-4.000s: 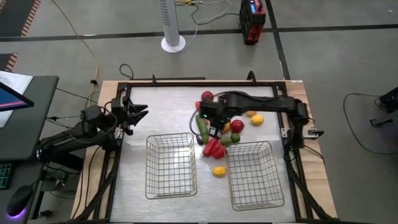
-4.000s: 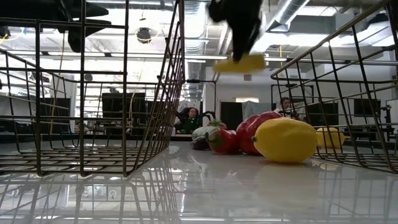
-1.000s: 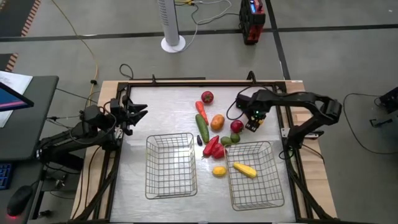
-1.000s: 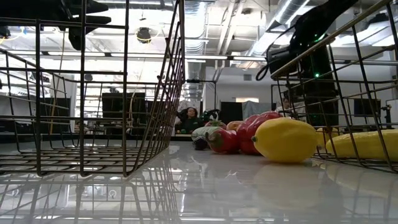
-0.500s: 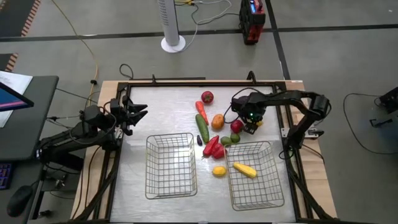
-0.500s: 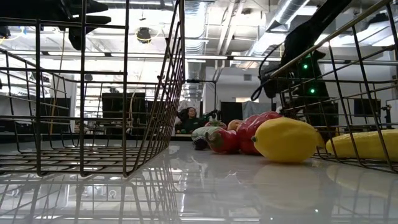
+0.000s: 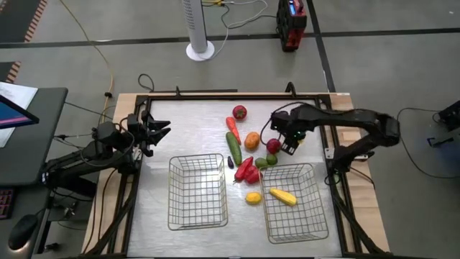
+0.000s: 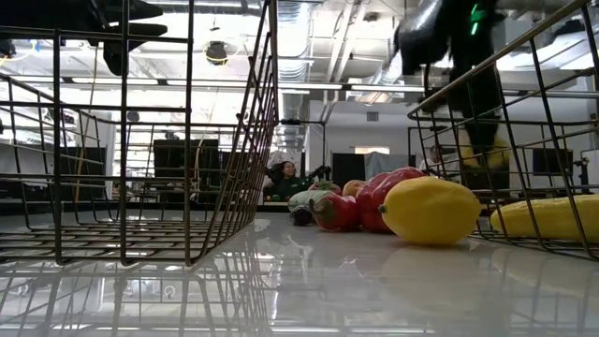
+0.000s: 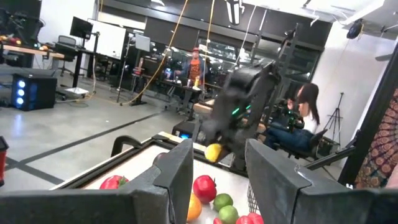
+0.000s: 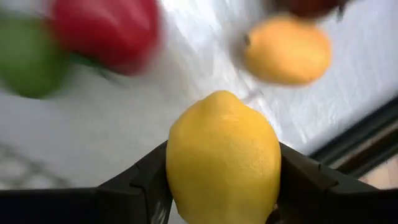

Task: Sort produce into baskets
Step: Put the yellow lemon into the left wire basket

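My right gripper (image 7: pixel 291 143) is clamped on a lemon (image 10: pixel 222 159). I can see the lemon squeezed between both fingers in the right wrist view. The gripper hangs over the bench (image 7: pixel 194 129), just past the far edge of the right basket (image 7: pixel 295 203) and beside a red ball fruit (image 7: pixel 273 146). A yellow corn (image 7: pixel 282 196) lies inside that right basket. The left basket (image 7: pixel 197 191) has nothing in it that I can see. Between the baskets and a bit farther back sits the rest of the pile: a cucumber (image 7: pixel 234 147), a carrot (image 7: pixel 232 127), an orange fruit (image 7: pixel 251 140), a red tomato (image 7: pixel 239 111), red peppers (image 7: pixel 246 170) and another lemon (image 7: pixel 253 198) near the right basket's left side. My left gripper (image 7: pixel 159 129) waits at the far left of the bench with its fingers apart.
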Controlling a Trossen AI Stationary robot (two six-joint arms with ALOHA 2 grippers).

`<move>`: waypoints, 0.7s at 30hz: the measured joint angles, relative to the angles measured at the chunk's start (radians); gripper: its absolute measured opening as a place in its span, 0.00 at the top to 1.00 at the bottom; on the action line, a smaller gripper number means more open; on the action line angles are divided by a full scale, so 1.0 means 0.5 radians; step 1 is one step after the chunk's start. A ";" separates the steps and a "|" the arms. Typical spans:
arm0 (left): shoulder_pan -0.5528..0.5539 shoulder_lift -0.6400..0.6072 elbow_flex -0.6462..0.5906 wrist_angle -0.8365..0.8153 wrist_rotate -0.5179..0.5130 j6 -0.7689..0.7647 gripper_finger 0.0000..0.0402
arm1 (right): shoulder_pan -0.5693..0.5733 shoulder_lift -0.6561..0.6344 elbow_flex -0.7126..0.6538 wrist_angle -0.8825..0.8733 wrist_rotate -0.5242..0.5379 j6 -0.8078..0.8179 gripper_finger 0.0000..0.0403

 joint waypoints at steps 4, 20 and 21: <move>0.000 0.000 0.000 0.001 -0.002 0.000 0.67 | 0.222 -0.210 0.061 0.260 -0.050 0.191 0.39; 0.000 0.000 0.000 0.002 -0.029 -0.024 0.67 | 0.965 0.224 0.067 2.330 -0.104 -0.080 0.39; 0.000 0.000 0.000 0.001 -0.029 -0.022 0.67 | 0.977 0.280 0.088 2.388 -0.103 -0.136 0.39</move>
